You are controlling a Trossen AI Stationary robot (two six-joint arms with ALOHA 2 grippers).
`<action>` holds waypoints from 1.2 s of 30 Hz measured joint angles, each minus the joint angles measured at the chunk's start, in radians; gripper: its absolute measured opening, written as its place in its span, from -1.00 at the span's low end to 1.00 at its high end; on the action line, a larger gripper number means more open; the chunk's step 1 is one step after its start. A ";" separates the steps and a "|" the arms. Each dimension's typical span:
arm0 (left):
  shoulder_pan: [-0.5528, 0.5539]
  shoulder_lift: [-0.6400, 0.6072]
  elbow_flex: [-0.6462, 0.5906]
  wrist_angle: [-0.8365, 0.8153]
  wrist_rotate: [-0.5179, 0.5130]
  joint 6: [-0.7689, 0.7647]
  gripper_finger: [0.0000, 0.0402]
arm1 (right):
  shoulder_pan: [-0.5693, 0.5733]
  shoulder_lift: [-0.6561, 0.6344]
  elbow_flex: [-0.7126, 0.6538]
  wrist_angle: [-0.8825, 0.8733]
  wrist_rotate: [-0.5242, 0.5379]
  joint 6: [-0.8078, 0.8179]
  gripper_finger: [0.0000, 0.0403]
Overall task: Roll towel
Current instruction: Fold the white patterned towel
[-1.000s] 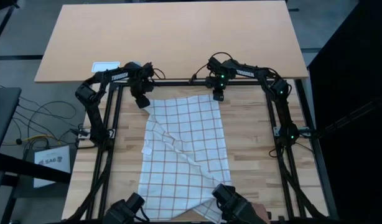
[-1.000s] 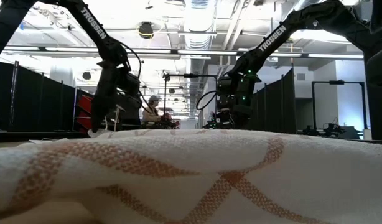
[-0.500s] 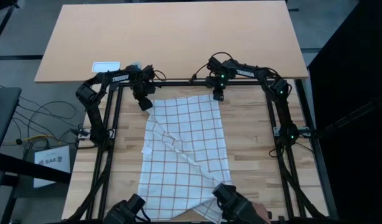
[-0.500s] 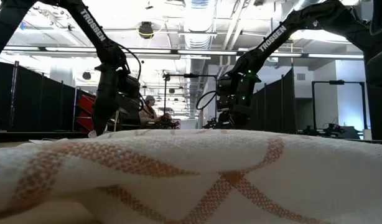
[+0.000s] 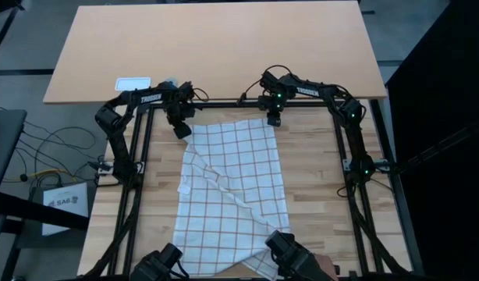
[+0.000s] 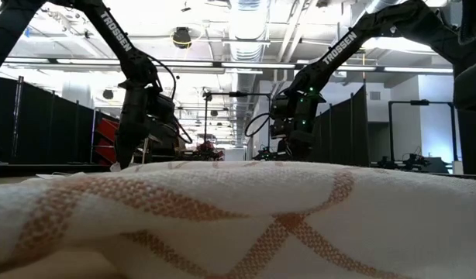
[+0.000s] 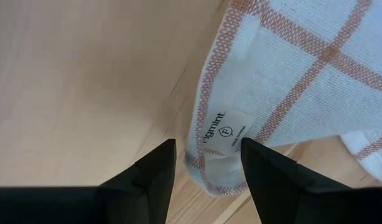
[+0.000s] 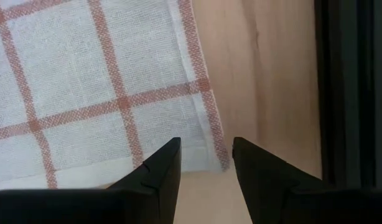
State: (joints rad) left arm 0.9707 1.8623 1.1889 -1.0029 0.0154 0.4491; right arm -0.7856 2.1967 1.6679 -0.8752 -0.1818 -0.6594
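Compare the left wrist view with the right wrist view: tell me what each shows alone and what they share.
Only the left wrist view shows a sewn brand label at a corner of the towel. Only the right wrist view shows a dark frame rail beside the wooden tabletop. Both show an open gripper, left and right, poised over a towel corner.

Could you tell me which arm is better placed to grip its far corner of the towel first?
Probably the left: its open end effector already straddles the towel corner. The right end effector is open just off its corner.
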 joint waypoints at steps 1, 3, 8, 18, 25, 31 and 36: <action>0.000 0.000 0.000 0.000 0.000 0.004 -0.17 | 0.000 0.000 -0.002 0.001 0.000 0.000 -0.35; 0.000 0.000 0.000 0.000 0.000 0.009 -0.17 | 0.001 0.000 -0.011 -0.008 0.000 0.000 -0.38; 0.000 0.000 0.000 0.000 -0.002 0.014 -0.19 | 0.000 -0.003 -0.047 0.008 -0.002 -0.002 -0.51; 0.000 0.000 0.008 0.000 -0.008 0.039 -0.95 | -0.022 -0.001 -0.038 -0.009 -0.007 0.021 -0.97; -0.002 -0.030 0.135 -0.036 -0.054 0.056 -1.00 | -0.079 -0.044 0.004 -0.017 0.006 0.058 -0.99; -0.002 -0.034 0.311 -0.048 -0.059 0.122 -1.00 | -0.130 -0.082 0.043 -0.017 0.005 0.073 -0.99; 0.017 -0.034 0.389 0.003 -0.065 0.202 -1.00 | -0.183 -0.093 0.060 -0.014 0.003 0.087 -1.00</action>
State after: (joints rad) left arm 0.9876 1.8278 1.5781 -0.9996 -0.0498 0.6512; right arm -0.9683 2.1042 1.7281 -0.8888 -0.1783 -0.5720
